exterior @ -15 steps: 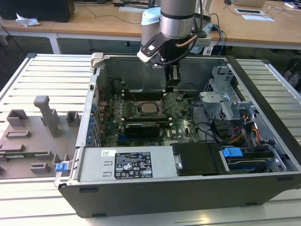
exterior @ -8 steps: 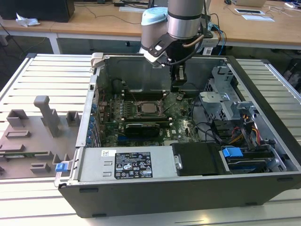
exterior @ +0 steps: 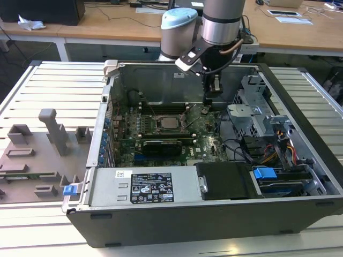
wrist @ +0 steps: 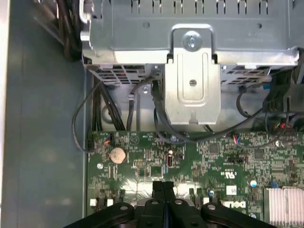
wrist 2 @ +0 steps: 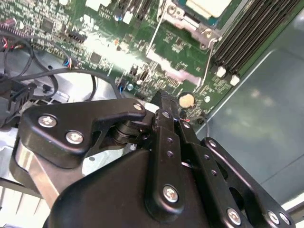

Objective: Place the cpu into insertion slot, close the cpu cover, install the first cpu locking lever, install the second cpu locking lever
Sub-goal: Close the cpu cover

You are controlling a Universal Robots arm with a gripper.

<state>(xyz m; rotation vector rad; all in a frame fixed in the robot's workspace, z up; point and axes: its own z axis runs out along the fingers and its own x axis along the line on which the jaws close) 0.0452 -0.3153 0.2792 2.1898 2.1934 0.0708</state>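
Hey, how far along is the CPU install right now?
Done: the cpu sits in the insertion slot, cpu cover apparently down around it. In hand: nothing; the gripper, fingers shut, hovers beside the slot. Left: the locking levers; I cannot tell if either is latched.

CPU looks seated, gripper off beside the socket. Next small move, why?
Probably slide the gripper toward the insertion slot, onto the nearer locking lever. The cpu already sits there; the gripper is shut, empty, over bare board by the coin battery; that lever looks unlatched, though I can't be sure.
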